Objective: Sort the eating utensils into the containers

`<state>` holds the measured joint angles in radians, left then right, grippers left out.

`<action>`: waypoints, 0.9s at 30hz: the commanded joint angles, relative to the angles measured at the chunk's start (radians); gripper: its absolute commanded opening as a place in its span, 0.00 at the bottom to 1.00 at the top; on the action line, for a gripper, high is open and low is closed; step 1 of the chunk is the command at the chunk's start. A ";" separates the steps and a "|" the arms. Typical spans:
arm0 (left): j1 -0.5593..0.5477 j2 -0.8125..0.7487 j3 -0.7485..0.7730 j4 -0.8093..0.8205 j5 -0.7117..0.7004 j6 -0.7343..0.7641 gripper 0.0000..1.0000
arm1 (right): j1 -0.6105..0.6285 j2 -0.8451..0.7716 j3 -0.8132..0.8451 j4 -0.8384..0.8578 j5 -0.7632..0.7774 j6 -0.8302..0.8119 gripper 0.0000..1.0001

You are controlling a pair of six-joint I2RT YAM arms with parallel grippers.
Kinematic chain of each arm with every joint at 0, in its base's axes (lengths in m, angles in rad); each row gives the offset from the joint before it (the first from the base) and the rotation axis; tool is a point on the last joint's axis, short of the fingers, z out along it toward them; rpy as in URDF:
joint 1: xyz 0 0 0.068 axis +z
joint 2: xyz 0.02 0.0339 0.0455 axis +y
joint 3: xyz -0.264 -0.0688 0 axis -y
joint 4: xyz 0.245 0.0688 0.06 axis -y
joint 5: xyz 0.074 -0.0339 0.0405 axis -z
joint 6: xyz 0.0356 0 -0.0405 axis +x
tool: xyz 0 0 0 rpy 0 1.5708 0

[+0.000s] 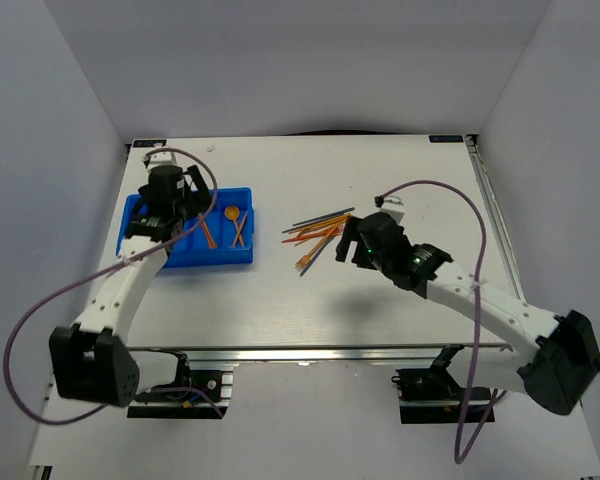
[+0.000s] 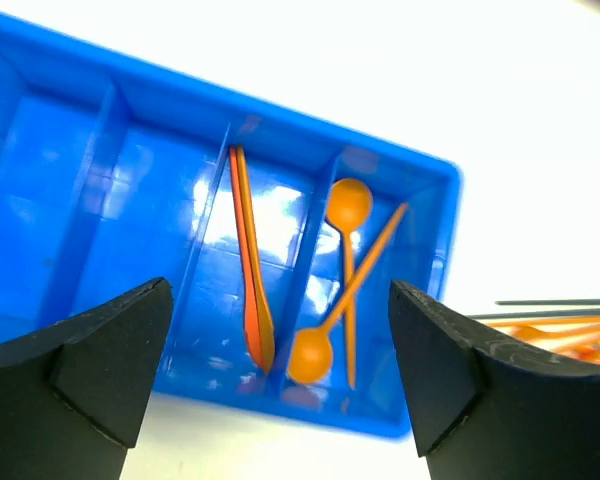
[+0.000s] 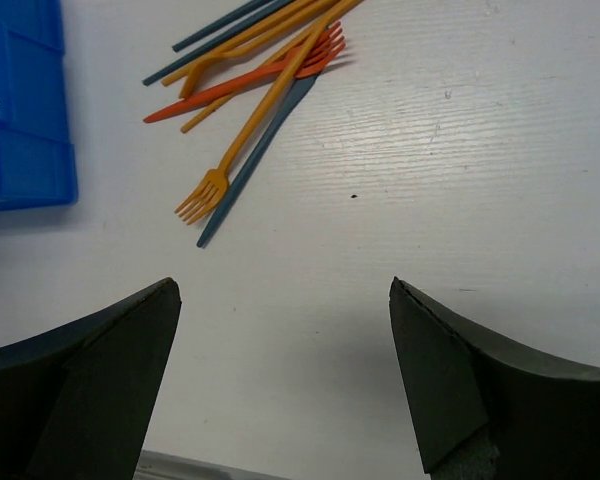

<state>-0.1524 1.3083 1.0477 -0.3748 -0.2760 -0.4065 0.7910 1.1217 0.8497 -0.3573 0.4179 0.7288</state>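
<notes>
The blue tray (image 1: 140, 215) sits at the table's left, split by ridges into long compartments (image 2: 100, 180). Its rightmost compartment holds two orange spoons (image 2: 312, 352) crossing each other. Two thin orange and red utensils (image 2: 250, 270) lie in the compartment beside it. My left gripper (image 2: 280, 300) hangs open and empty above the tray's near end (image 1: 180, 215). A loose pile of orange, red and dark blue utensils (image 1: 318, 232) lies mid-table, among them an orange fork (image 3: 242, 140) and a dark blue stick (image 3: 255, 160). My right gripper (image 3: 283, 295) stands open and empty just right of the pile (image 1: 348, 243).
Purple cables (image 1: 40, 320) loop off both arms, one arching over the right arm (image 1: 450, 190). The tray's corner (image 3: 25, 110) shows left of the pile. A metal rail (image 1: 330, 352) runs along the table's near edge, and grey walls enclose the back and sides.
</notes>
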 commanded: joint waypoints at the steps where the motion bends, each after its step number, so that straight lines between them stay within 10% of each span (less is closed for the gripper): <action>1: 0.004 -0.176 0.011 -0.091 0.003 0.047 0.98 | -0.006 0.111 0.123 -0.093 0.056 0.024 0.89; 9: 0.002 -0.518 -0.274 -0.041 -0.043 0.086 0.98 | -0.006 0.467 0.337 -0.197 0.196 0.152 0.75; 13: 0.001 -0.564 -0.315 -0.072 -0.098 0.055 0.98 | -0.006 0.636 0.436 -0.196 0.186 0.162 0.47; 27: -0.004 -0.491 -0.316 -0.046 -0.012 0.066 0.98 | -0.006 0.843 0.606 -0.207 0.168 0.224 0.38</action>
<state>-0.1528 0.8368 0.7181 -0.4381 -0.3134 -0.3481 0.7910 1.9644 1.4117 -0.5610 0.5659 0.9199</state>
